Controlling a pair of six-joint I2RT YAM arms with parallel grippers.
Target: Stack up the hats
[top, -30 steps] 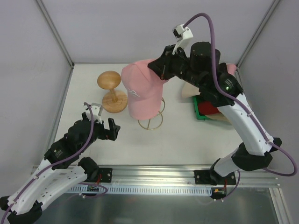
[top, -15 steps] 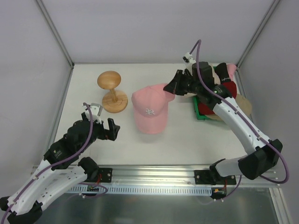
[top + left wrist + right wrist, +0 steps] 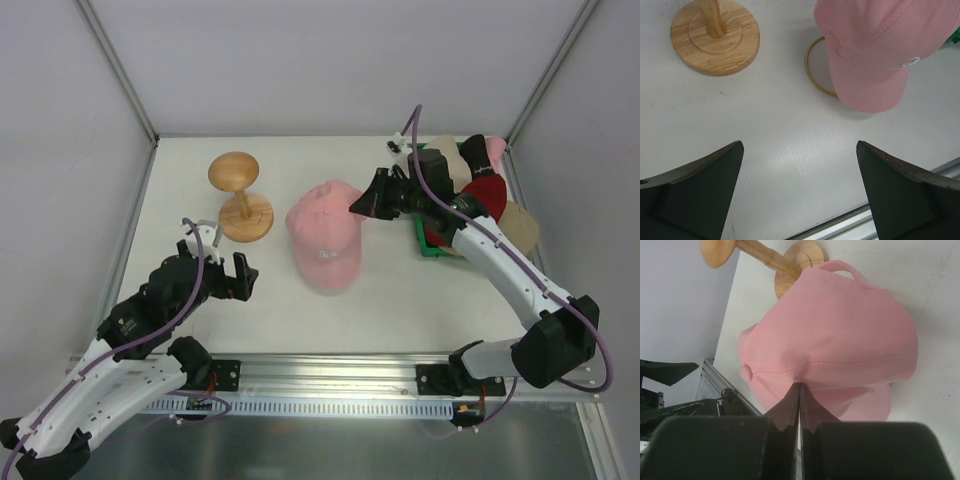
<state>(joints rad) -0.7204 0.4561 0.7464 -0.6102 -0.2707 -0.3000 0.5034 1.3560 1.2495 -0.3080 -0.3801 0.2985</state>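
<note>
**A:** Quick rundown, near to far?

**B:** Down at 7 o'clock: left gripper [image 3: 799,150], parked with jaws spread wide, holding nothing. Mid-table: pink cap [image 3: 325,235], pinched at the crown by the right gripper [image 3: 799,387], squeezed tight on the fabric.

**A:** Anything new in the last second?

**B:** Yep. Was hoisted way up a second ago. Now lowered, brim swung toward 6, hiding most of the gold ring [image 3: 807,67]. Can't tell whether hanging free or draped on the wire. Probably mid-carry, and likely not the last one left to stack.

**A:** Counts?

**B:** One pink cap, one gold ring, one wooden stand [image 3: 240,195] at 10 o'clock. Then the pile of hats [image 3: 482,190] at 2 o'clock: red, black, tan and cream showing. Four at a guess, too bunched to swear by.
</note>
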